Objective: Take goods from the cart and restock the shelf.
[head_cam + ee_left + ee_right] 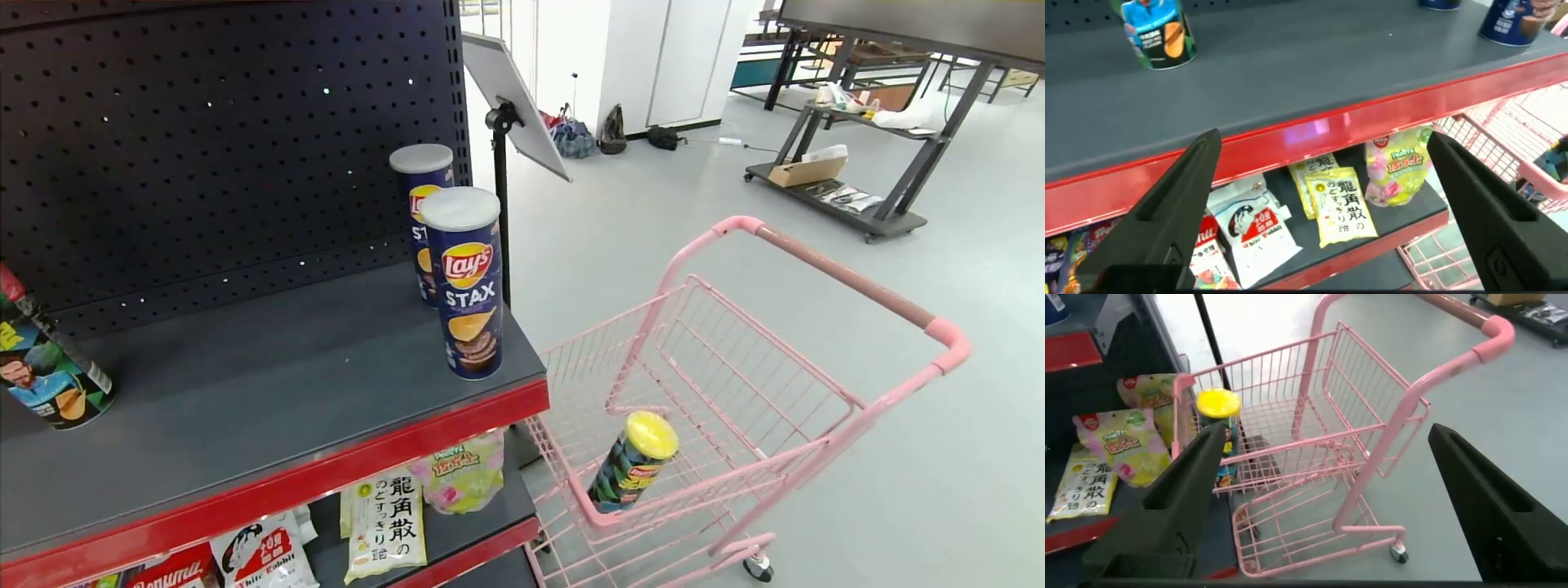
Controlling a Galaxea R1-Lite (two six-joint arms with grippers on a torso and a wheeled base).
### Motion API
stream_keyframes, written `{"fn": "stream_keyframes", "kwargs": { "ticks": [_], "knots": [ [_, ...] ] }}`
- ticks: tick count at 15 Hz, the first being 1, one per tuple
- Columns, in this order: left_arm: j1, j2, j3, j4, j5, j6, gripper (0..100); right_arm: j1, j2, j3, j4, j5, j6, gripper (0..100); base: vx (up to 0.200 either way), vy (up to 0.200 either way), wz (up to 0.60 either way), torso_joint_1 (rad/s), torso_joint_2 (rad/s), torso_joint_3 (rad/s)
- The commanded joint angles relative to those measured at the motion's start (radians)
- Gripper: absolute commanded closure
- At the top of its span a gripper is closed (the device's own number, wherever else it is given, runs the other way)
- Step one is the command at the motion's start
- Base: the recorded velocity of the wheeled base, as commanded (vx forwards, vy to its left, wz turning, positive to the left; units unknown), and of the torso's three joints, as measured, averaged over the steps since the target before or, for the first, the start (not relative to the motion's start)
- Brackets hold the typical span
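Note:
A pink wire cart point(849, 286) stands to the right of the shelf, and one dark chip can with a yellow lid point(633, 461) leans in its basket. On the grey top shelf point(269, 392) two blue chip cans point(463, 282) stand at the right end, one behind the other. A green and black can point(45, 367) stands at the left end. My left gripper point(1323, 143) is open in front of the shelf's red edge, holding nothing. My right gripper point(1327, 433) is open above the cart point(1372, 433), apart from the yellow-lidded can point(1217, 408).
Snack bags point(384, 523) lie on the lower shelf point(1429, 216) under the red edge. A black pegboard point(229, 139) backs the shelf. A tilted board on a stand point(510, 106) rises behind the shelf's right end. Open grey floor point(939, 457) lies right of the cart.

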Motion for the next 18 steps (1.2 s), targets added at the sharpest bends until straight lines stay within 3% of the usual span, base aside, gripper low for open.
{"fn": "stream_keyframes", "kwargs": {
  "ticks": [1, 8, 18],
  "knots": [
    [-0.001, 0.001, 0.0, 0.001, 0.001, 0.0, 0, -0.001, -0.001, 0.0, 0.0, -0.004, 0.0, 0, 0.0, 0.0, 0.0, 0.0, 0.0, 0.0],
    [-0.001, 0.001, 0.0, 0.001, 0.001, 0.0, 0, -0.001, -0.001, 0.0, 0.0, -0.005, 0.001, 0, 0.0, 0.0, 0.0, -0.088, 0.23, 0.138],
    [-0.001, 0.001, 0.0, 0.0, 0.001, 0.0, 0, -0.001, -0.001, 0.0, 0.0, -0.005, 0.003, 0, 0.0, 0.0, 0.0, -0.154, 0.43, 0.277]
  ]
}}
